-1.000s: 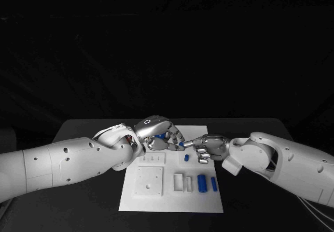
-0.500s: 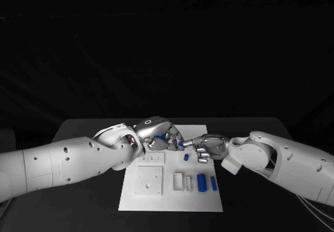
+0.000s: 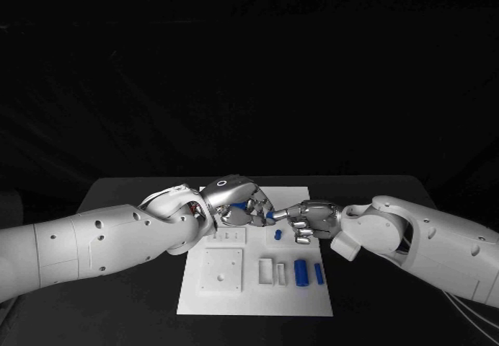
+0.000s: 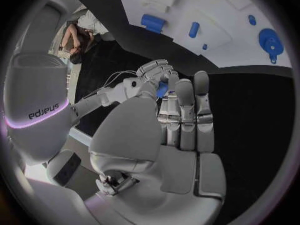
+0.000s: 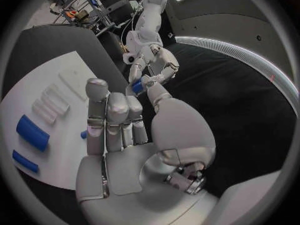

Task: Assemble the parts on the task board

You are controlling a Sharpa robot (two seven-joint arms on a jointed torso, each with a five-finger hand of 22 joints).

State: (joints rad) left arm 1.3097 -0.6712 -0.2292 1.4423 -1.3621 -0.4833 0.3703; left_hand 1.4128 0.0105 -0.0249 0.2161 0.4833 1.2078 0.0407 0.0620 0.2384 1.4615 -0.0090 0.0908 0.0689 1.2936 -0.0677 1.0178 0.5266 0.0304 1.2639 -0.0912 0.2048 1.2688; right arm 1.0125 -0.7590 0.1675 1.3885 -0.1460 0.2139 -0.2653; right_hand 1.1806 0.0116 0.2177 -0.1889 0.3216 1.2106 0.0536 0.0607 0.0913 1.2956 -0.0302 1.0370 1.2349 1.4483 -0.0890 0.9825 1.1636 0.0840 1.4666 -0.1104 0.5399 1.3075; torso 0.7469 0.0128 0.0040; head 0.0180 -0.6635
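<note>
The white task board lies in the middle of the table. Above its far end my two hands meet fingertip to fingertip. A small blue part sits between them. My left hand pinches it from one side, and my right hand pinches it between thumb and finger from the other. The left wrist view has the blue part just past my left fingers, with the right hand on it. In the right wrist view the part is at my right thumb tip, touched by the left hand.
On the board lie a thick blue cylinder, a thin blue pin, a small blue piece, two white bars and a white square block. Black table surrounds the board.
My left hand has stayed where it was above the board. The right hand and the blue part between the fingertips have barely moved.
</note>
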